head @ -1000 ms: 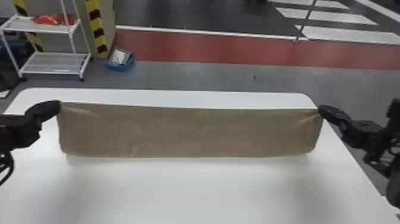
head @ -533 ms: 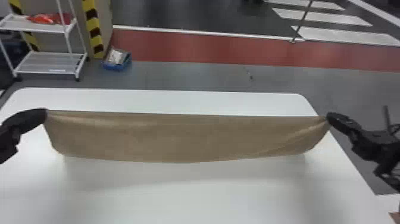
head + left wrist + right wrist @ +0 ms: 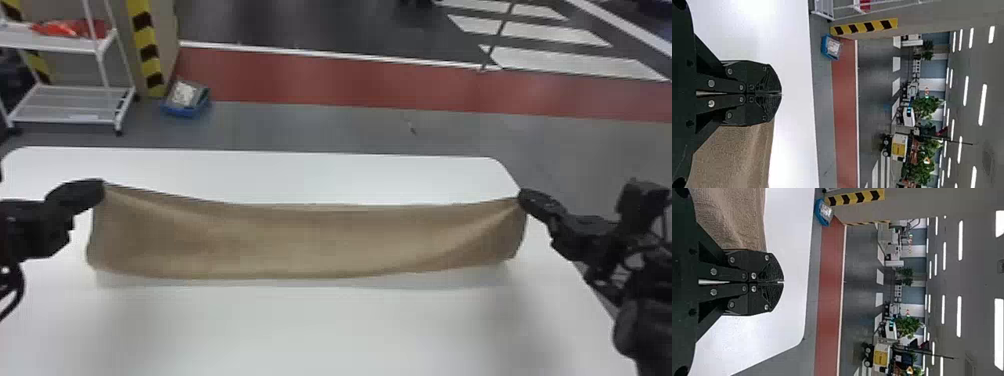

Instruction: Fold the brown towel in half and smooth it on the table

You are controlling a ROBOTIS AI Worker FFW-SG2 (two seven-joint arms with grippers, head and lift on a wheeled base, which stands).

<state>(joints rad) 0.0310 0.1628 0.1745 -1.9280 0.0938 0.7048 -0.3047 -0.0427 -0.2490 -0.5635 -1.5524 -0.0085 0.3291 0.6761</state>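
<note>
Left black two-finger gripper (image 3: 101,188) and right black two-finger gripper (image 3: 522,195), head view: closed on corners of the brown cloth towel (image 3: 310,242), strung over the smooth white table (image 3: 320,330). Tips had just moved inward, top edge sagged; likely needed re-tensioning before smoothing. Bare surface lay nearside. Left wrist view: fingers closed, far edge beyond. Right wrist view: fingers closed, rounded table corner near, outward room looked limited

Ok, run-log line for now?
left gripper: holds brown towel corner | right gripper: holds opposite corner | towel: top edge sags over white table
</note>
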